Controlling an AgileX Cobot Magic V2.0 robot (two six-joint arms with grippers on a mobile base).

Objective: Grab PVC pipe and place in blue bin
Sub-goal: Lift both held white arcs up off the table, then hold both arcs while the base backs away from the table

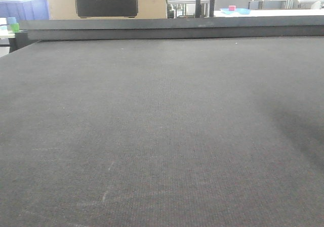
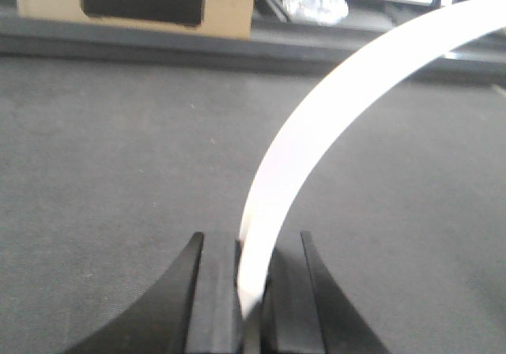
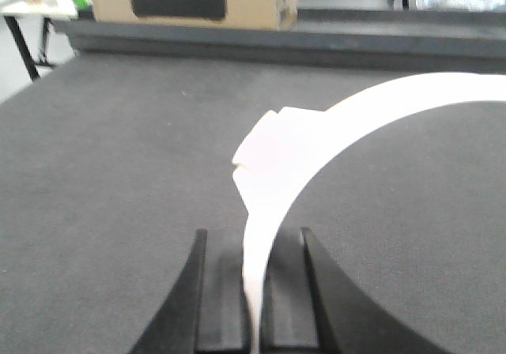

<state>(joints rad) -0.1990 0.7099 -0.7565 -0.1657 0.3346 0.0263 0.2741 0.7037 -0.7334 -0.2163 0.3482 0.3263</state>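
Pinching the PVC pipe [image 3: 278, 150] between its two black fingers [image 3: 212, 291], the right gripper [image 3: 251, 242] hangs above a dark grey table mat [image 3: 118, 172]. In the right wrist view the white piece rises out of the closed jaws, swells into a thicker, stepped collar just above them, then sweeps in an arc to the right edge of the picture. It is overexposed and soft, so its surface detail cannot be read.

The left gripper [image 2: 251, 247] is likewise clamped on a curved white strip [image 2: 340, 93], seen from the left wrist. The strip looks flat and plain. It climbs from between the fingers and bends away to the upper right corner, clear of the mat below.

From the front-facing camera neither arm nor either white piece shows, only the mat stretching to a raised dark ledge [image 1: 167, 28] at its far edge. Beyond that ledge stands a cardboard box [image 1: 59, 6] with a black panel in its face. A blue-violet crate [image 1: 23, 6] sits to its left, and a shallow blue tray [image 1: 242, 11] bearing a small pink block [image 1: 232, 7] lies farther right in the background.
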